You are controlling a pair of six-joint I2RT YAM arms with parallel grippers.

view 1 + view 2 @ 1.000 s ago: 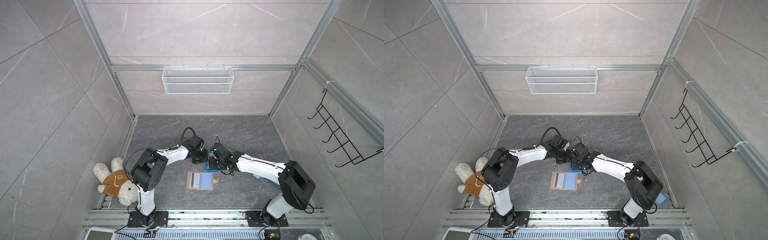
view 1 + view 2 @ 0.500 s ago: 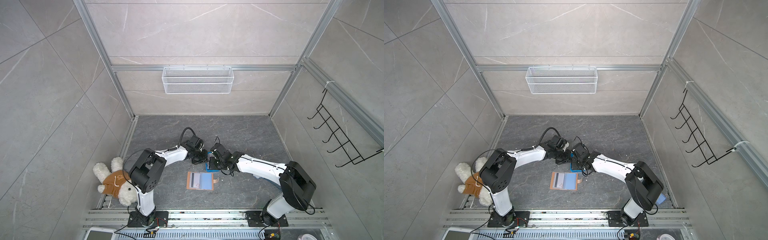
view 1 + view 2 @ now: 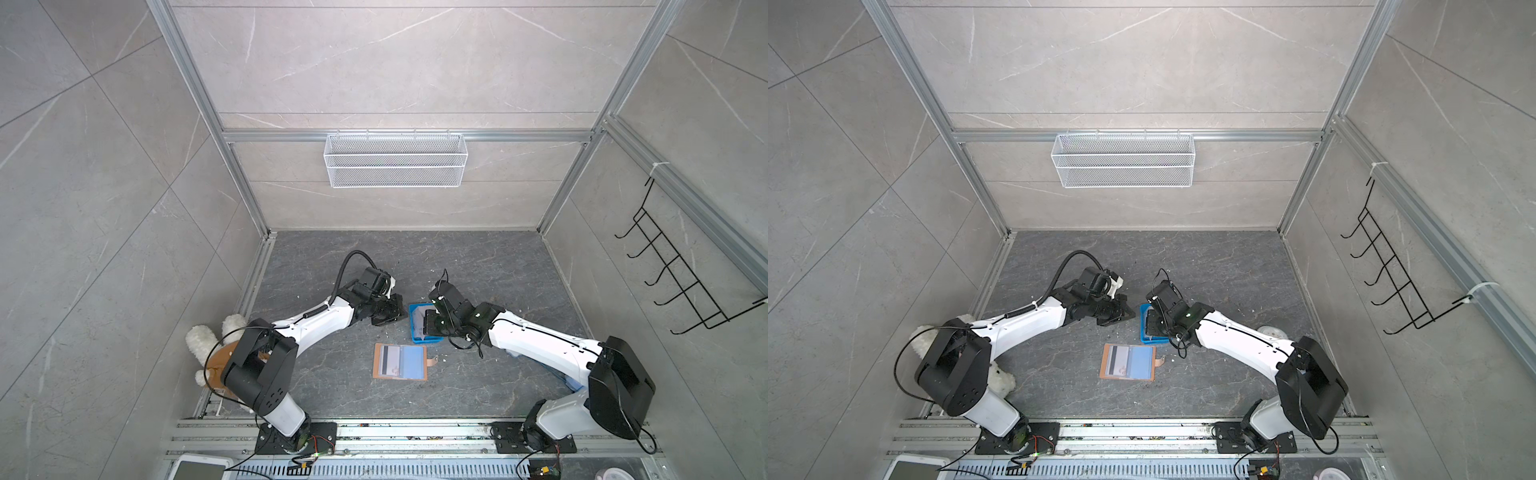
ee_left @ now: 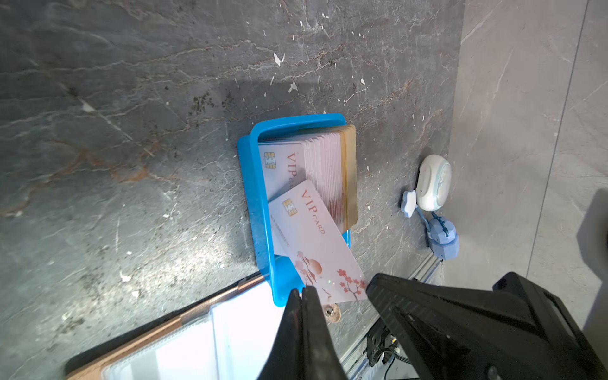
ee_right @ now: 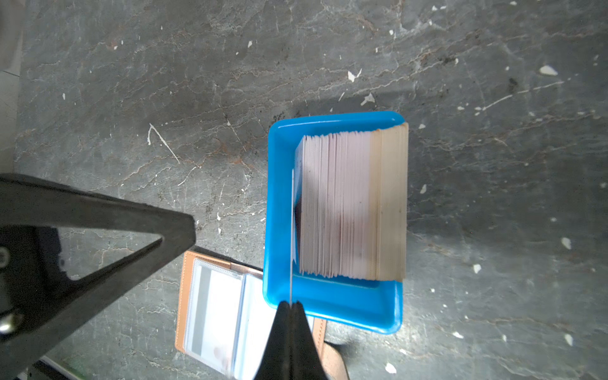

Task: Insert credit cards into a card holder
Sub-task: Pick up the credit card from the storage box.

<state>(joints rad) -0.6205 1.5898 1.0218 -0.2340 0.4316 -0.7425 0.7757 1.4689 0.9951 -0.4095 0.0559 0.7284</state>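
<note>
Right hand point(image 5: 291, 305): a credit card point(image 4: 316, 237) is being pinched at its edge, tilted, partly over the blue tray point(image 5: 329, 312).
Left hand point(image 4: 302, 292): fingers are being pressed together, just beside that card.
Card stack point(image 5: 345, 207): is being held upright by the tray.
Card holder point(image 3: 400, 361): is being left open on the counter point(image 3: 478, 270), near the tray.

Both top views high overhead, whole floor point(image 3: 478, 270) below; wrist views close above the shared blue tray point(image 4: 257, 204)

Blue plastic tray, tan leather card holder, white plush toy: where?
Blue plastic tray point(image 5: 345, 314): right wrist view, rim.
Tan leather card holder point(image 3: 400, 361): a top view, middle.
White plush toy point(image 3: 199, 340): a top view, fur.
</note>
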